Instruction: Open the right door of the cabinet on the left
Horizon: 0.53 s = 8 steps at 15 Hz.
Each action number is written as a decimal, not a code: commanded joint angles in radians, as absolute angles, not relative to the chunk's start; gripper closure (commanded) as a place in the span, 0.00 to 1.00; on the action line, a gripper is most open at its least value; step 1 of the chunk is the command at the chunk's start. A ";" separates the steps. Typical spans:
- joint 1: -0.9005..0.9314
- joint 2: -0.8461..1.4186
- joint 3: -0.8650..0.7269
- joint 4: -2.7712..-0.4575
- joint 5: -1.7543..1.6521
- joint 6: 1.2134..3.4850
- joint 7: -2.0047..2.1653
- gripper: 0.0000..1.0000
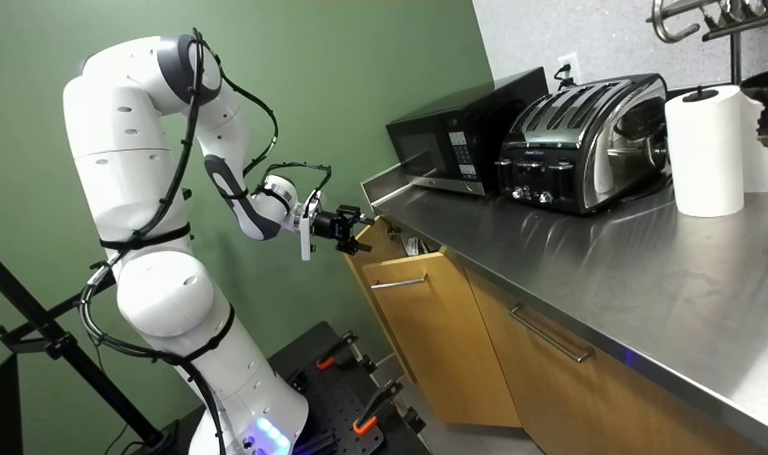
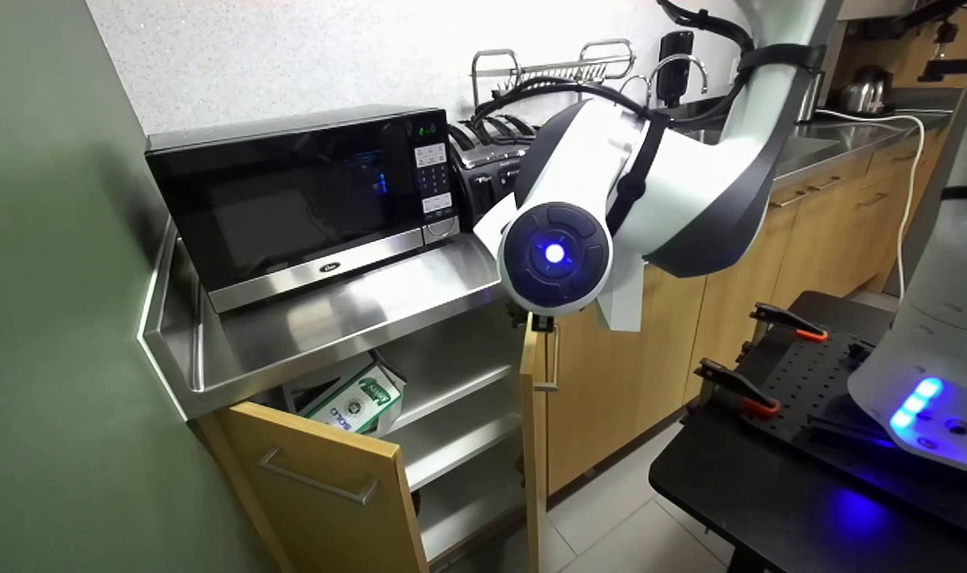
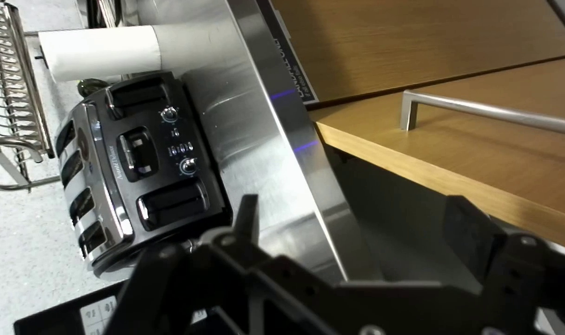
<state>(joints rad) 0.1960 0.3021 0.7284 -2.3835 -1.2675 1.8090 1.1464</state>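
Light-brown right door (image 1: 444, 344), silver-handled, open outward from the shelved wooden cabinet (image 2: 461, 459)

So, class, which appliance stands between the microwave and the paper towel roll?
A four-slot toaster stands on the counter between the microwave and the paper towel roll, as an exterior view and the wrist view both show.

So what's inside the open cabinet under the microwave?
In an exterior view, shelves and a green-and-white box show inside the cabinet. The left door hides the lower left; something dark by its edge is unclear.
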 commanded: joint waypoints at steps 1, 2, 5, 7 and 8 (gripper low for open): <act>0.229 0.289 0.646 -2.363 -1.232 1.957 1.097 0.00; 0.226 0.282 0.625 -2.352 -1.221 2.043 1.080 0.00; 0.226 0.284 0.549 -2.315 -1.154 2.263 0.992 0.25; 0.238 0.306 0.496 -2.282 -1.050 2.372 0.903 0.37; 0.245 0.322 0.469 -2.265 -0.990 2.410 0.849 0.47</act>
